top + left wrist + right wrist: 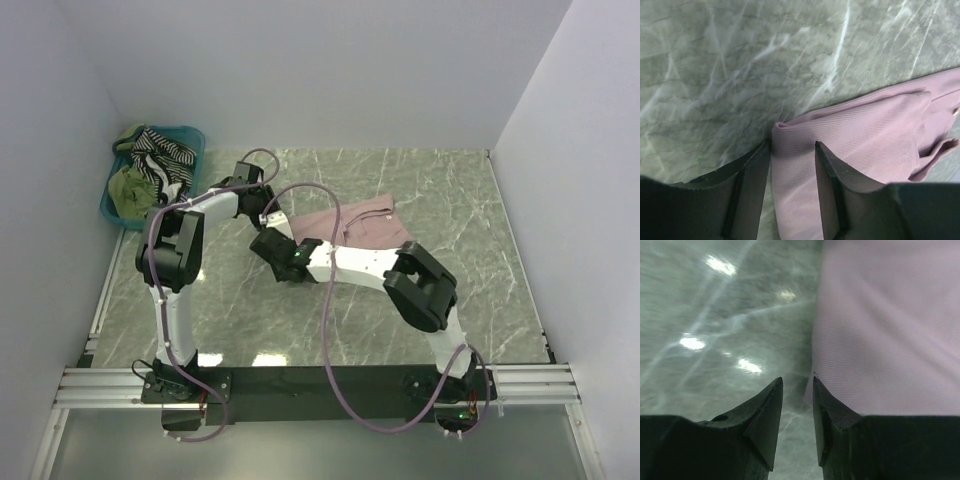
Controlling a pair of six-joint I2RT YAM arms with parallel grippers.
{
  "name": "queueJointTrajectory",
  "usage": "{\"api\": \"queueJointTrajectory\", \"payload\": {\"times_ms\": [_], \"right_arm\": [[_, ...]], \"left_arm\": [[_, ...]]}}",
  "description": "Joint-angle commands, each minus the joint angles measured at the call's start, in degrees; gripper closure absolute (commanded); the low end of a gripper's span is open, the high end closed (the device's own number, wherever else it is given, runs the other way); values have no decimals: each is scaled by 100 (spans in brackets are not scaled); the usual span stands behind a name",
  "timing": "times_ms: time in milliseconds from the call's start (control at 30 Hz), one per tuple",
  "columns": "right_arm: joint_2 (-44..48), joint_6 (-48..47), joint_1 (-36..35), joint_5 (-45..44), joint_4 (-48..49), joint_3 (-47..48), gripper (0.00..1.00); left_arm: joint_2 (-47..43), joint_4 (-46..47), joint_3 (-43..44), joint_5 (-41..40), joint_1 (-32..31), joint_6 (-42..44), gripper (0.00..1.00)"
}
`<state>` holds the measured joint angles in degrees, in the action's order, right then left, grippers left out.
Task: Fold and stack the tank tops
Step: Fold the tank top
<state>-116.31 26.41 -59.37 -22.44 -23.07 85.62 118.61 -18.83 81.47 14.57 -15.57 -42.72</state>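
Observation:
A dusty pink tank top [362,221] lies partly folded on the marble table, right of centre. My left gripper [272,216] is at its left end. In the left wrist view its jaws [792,142] stand open astride the folded corner of the pink tank top [865,135], and the cloth lies flat between them. My right gripper [268,246] is just in front of that end, low over the table. Its jaws [797,378] are open a little with only bare table between them, and the right fingertip [816,382] is at the edge of the pink tank top [880,330].
A teal basket [192,133] sits at the back left corner. It holds a black-and-white striped tank top [165,150] and an olive green one [130,188]. White walls close in the table on three sides. Purple cables loop over both arms.

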Motion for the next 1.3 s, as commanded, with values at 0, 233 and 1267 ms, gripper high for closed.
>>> {"api": "queueJointTrajectory", "payload": {"times_ms": [0, 233, 1267], "right_arm": [[-198, -40, -65, -718, -321, 297, 61], [-568, 4, -258, -1480, -821, 534, 61], [-138, -101, 66, -482, -709, 70, 100]], "left_arm": [[171, 37, 18, -7, -25, 10, 53], [251, 142, -158, -24, -25, -79, 57], [216, 767, -325, 108, -34, -465, 99]]}}
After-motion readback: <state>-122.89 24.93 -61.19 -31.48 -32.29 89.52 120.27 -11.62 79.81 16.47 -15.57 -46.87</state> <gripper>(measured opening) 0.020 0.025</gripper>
